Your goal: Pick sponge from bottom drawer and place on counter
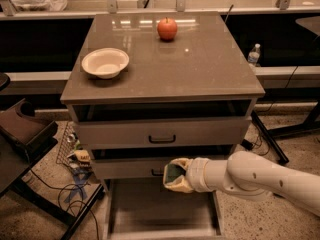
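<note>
My gripper (175,175) comes in from the right on a thick white arm and is shut on the sponge (174,172), whose dark green face shows between the pale fingers. It hangs above the open bottom drawer (160,209), in front of the middle drawer's handle. The bottom drawer is pulled far out and its pale floor shows nothing on it. The glossy grey-brown counter (200,59) lies above and behind the gripper.
A cream bowl (105,62) sits at the counter's left. A red apple (167,28) stands at its back middle. The two upper drawers (162,132) are slightly open. A dark chair (22,134) and cables are on the floor at left; a water bottle (254,54) at right.
</note>
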